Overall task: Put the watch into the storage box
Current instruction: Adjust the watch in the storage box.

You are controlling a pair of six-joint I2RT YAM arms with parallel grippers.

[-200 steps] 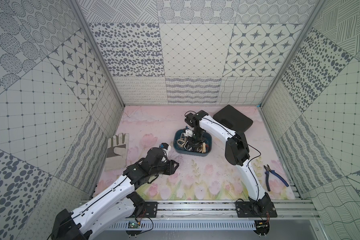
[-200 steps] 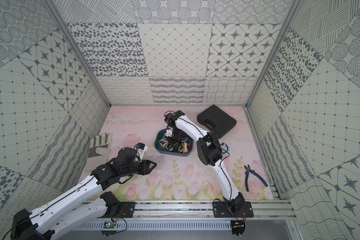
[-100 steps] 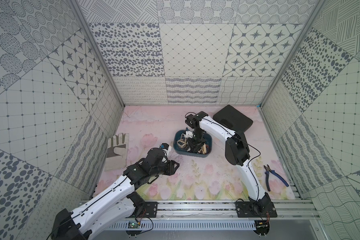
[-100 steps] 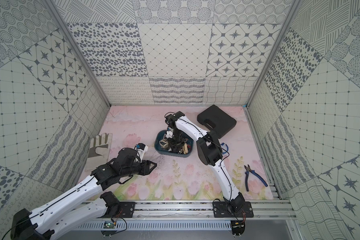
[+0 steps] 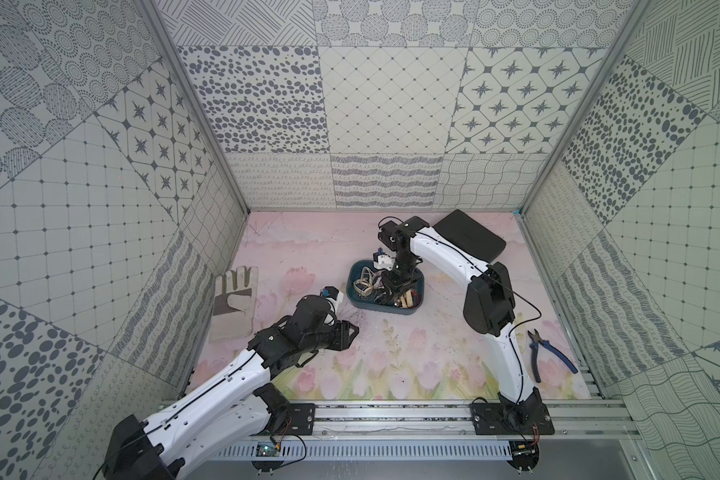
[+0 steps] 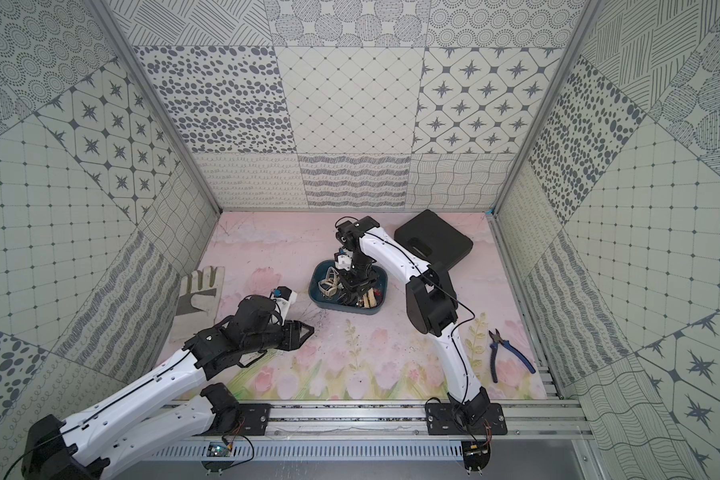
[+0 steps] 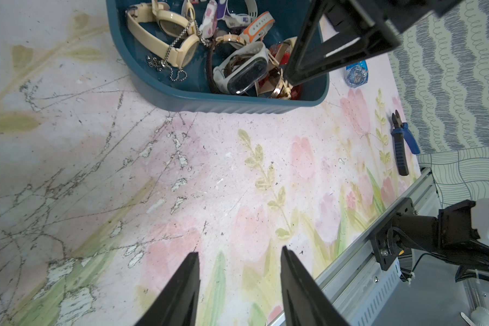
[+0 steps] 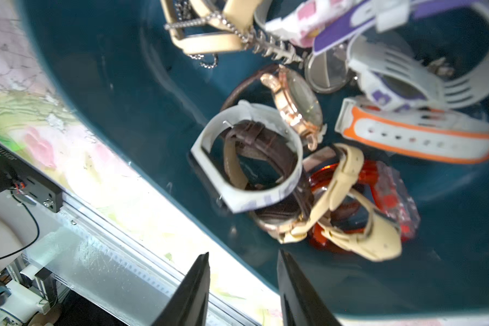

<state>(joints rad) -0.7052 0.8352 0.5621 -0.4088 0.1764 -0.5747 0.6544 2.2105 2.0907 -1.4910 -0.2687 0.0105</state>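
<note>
While right claw (image 8: 243,254) hangs empty, parted, over storage box (image 8: 110,98) (watches (image 8: 266,158) piled inside), blue watch (image 7: 356,74) lies just beside it; left claw (image 7: 239,251) parted too.

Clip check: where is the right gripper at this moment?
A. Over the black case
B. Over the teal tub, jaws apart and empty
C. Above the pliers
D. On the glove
B: in a top view the right gripper hangs over the tub, and its wrist view shows the jaws apart with nothing between them.
</note>
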